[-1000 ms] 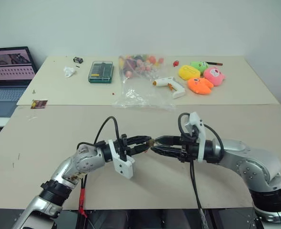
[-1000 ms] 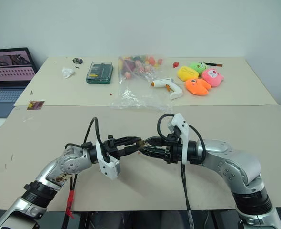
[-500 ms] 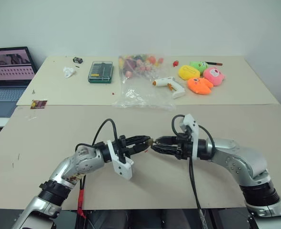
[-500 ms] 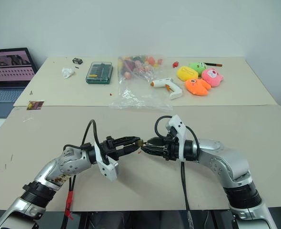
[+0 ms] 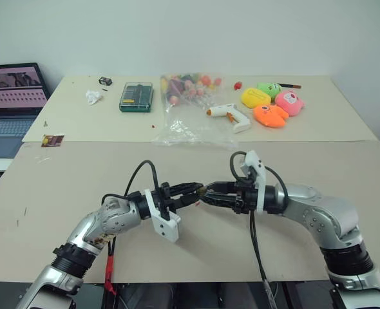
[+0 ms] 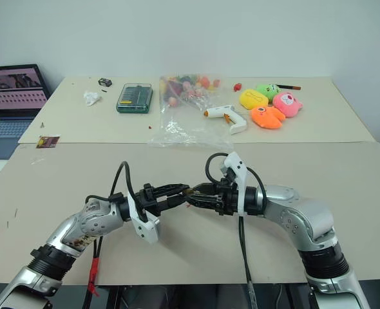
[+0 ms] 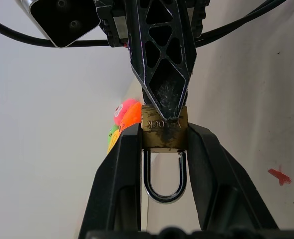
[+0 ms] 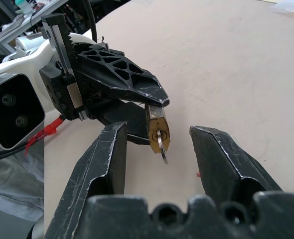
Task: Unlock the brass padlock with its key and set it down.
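The brass padlock (image 7: 164, 133) is clamped by its body between my left gripper's fingers (image 7: 122, 164), its silver shackle (image 7: 164, 180) pointing back toward the wrist. A key (image 8: 162, 149) sticks out of the lock's keyhole end. Above the near table, my left gripper (image 5: 195, 191) points level to the right, shut on the padlock (image 5: 201, 190). My right gripper (image 5: 208, 193) faces it tip to tip. In the right wrist view the right gripper (image 8: 159, 157) is open, one finger on each side of the key without touching it.
The near table (image 5: 80, 174) lies under both arms, with a small red speck (image 7: 279, 176) on it. The far table holds a clear bag of toys (image 5: 190, 103), a glue gun (image 5: 232, 114), plush toys (image 5: 270, 106) and a green tool case (image 5: 136, 96). A laptop (image 5: 9, 96) stands at left.
My right arm's elbow has drawn in and its wrist sits slightly closer to the left gripper. Both grippers' tips stay at the padlock. The left arm has not moved.
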